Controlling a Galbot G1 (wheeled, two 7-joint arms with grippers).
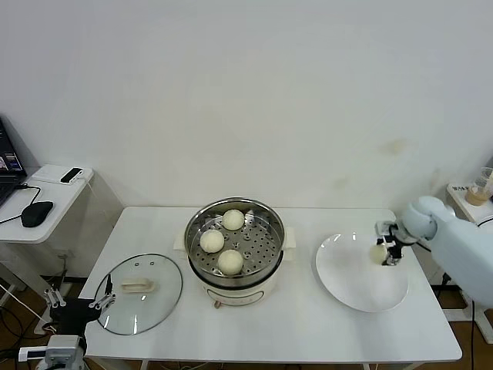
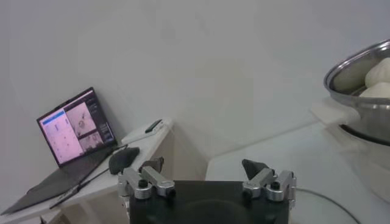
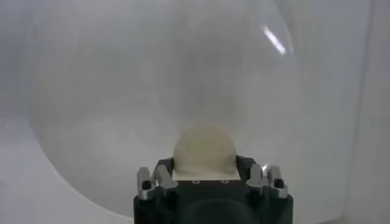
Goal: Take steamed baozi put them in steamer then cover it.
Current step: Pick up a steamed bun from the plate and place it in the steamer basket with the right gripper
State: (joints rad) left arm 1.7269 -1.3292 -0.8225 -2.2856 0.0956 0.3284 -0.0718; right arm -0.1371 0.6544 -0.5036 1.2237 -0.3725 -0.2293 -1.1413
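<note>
3 steamed baozi [image 1: 223, 240] already sit on the perforated tray of the steamer [image 1: 269, 248], well off to the left of your right gripper [image 1: 383, 253]. That gripper is over the white plate [image 1: 362, 289], and its fingers [image 3: 163, 175] are clamped on either side of the 4th baozi [image 3: 205, 148], which fills the gap between them. From the wrist camera you see the plate's glossy surface spreading beyond the bun in every direction; nothing else lies on it. Between this gripper and the steamer you have only the rest of the plate, bare table [image 1: 308, 316] and the steamer's near side handle.

Your left gripper [image 1: 77, 307] is parked well above the table's left corner, jaws standing wide apart with nothing between them. The cover [image 1: 141, 293] lies flat on the table just beside it, handle up, between that gripper and the steamer. Beyond the left gripper, a side desk [image 2: 131, 146] carries a laptop [image 2: 67, 131], a mouse [image 2: 123, 159] and a small dark device [image 1: 71, 175].
</note>
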